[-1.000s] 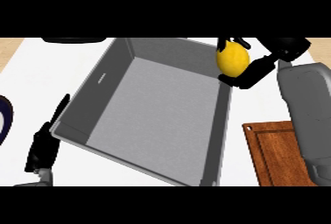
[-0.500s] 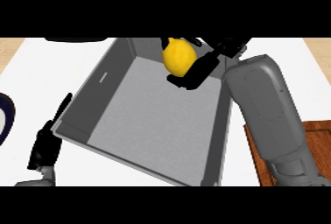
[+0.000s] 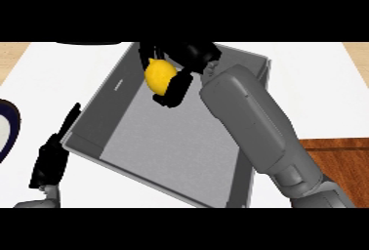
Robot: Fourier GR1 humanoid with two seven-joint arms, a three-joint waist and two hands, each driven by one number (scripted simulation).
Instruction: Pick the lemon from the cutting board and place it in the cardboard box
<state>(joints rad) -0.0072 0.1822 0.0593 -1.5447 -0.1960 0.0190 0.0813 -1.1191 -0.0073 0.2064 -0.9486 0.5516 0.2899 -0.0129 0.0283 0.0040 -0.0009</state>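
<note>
A white counter (image 3: 317,97) fills the view. Most of its middle is taken up by one grey box (image 3: 173,151), open at the top and set at a slant, with a pale flat floor and darker walls.

One thick grey right forearm (image 3: 249,122) is seen coming in from the lower right, and it crosses the box's right wall towards the far corner. One wooden cutting board (image 3: 337,156), brown with a darker edge, is seen just beside the box at the right. It is partly hidden by the forearm, and nothing is seen lying on the part that shows.

The black left hand (image 3: 52,158) is held outside the box's left wall near the lower left, well apart from the lemon. Its fingers are straight and pointed up, and nothing is held in it.

The black right hand (image 3: 189,52) is seen over the box's far left part. Its fingers and thumb are curled round the lemon (image 3: 158,75), which is gripped from both sides.

One lemon is counted. It is bright yellow, oval and smooth, with a small pointed tip at its upper end. It is seen upright in the hand against the box's far inner wall and floor, off the cutting board. Whether it is touching the box cannot be told.

One plate (image 3: 6,127), with a dark rim and a white middle, is cut off by the left edge.
</note>
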